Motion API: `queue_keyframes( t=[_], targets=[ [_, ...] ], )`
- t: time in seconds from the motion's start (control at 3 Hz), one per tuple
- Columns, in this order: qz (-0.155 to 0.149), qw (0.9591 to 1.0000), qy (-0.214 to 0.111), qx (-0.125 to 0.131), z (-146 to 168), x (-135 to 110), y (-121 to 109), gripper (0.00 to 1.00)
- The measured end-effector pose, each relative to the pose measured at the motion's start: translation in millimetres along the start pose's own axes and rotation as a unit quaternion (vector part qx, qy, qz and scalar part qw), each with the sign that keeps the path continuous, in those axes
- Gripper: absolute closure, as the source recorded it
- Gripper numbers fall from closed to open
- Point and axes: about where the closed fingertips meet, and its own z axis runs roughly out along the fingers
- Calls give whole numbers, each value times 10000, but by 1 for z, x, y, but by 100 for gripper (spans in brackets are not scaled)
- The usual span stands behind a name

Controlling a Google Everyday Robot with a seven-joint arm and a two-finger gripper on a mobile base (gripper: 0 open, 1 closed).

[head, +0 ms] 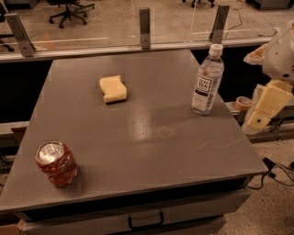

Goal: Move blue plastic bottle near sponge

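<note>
Grey laminate forms the table [151, 151] that fills most of my view; below its front edge sits a drawer [146, 220], closed, so its contents are hidden. At the right margin the arm is cropped, and I see only pale cream housings. The gripper [262, 112] hangs beside the table's right edge, off the surface and apart from everything on it. It is spread open. A roll of tape [242, 102] shows between the table edge and the gripper, partly covered by the cream housing. Beyond the table, an office chair [69, 7] is cut off by the top of the frame. The blue plastic bottle [207, 82] stands upright near the table's right edge, towards the far side. Its white cap is on and its label reads "TEA". Its wall is clear, but I cannot make out the fill level. The red can [56, 164] stands at the near left corner; whether its silver top is opened is unclear. The sponge [113, 88] lies flat left of centre, well apart from the bottle. The bottle lies between sponge and gripper, nearer the gripper.
</note>
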Motion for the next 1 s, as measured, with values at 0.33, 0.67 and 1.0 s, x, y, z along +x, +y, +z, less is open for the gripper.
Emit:
queue_keyframes(
  t=[0.33, 0.67, 1.0],
  targets=[
    [91, 9990, -412, 168, 18, -2, -32, 0],
    [210, 9954, -909, 218, 39, -10, -55, 0],
    [418, 9884, -1447, 175, 58, -22, -73, 0]
  ],
)
